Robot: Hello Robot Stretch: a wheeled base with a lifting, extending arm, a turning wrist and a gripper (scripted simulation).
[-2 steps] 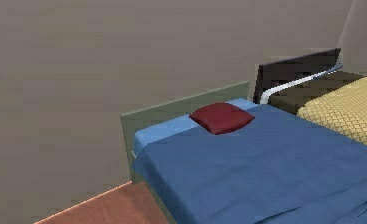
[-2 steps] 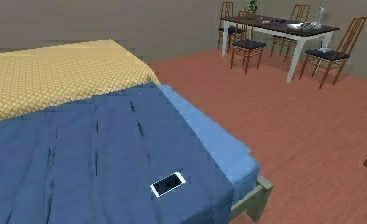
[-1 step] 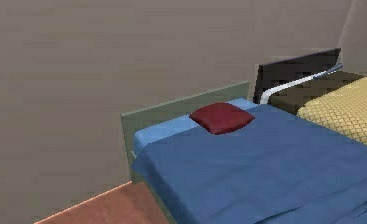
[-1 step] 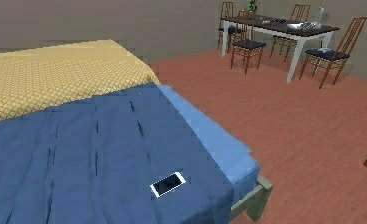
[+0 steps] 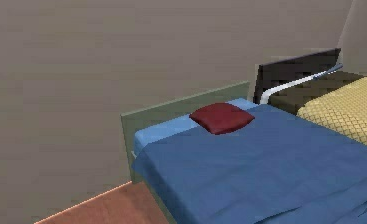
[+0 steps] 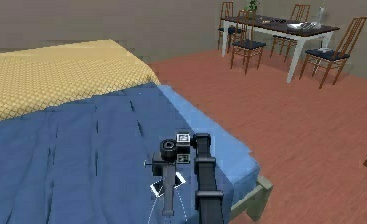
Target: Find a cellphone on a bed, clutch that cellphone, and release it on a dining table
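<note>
A bed with a blue cover (image 6: 81, 150) fills the arm side view's lower left. The dark arm rises from the bottom edge, and the gripper (image 6: 167, 186) shows against that cover near the bed's corner. Small white patches (image 6: 157, 190) sit by its fingers; I cannot make out a cellphone among them, and I cannot tell whether the gripper holds anything. The dining table (image 6: 281, 28), dark-topped with white legs, stands far off at the upper right. In the forward view the same blue bed (image 5: 261, 170) carries a dark red pillow (image 5: 222, 117) near its grey-green headboard (image 5: 181, 108).
A second bed with a yellow patterned cover (image 6: 61, 70) (image 5: 346, 110) adjoins the blue one, with a dark headboard (image 5: 296, 68). Several wooden chairs (image 6: 329, 55) ring the dining table. Open red-brown wooden floor (image 6: 281, 120) stretches between bed and table. A plain wall (image 5: 91, 60) stands ahead.
</note>
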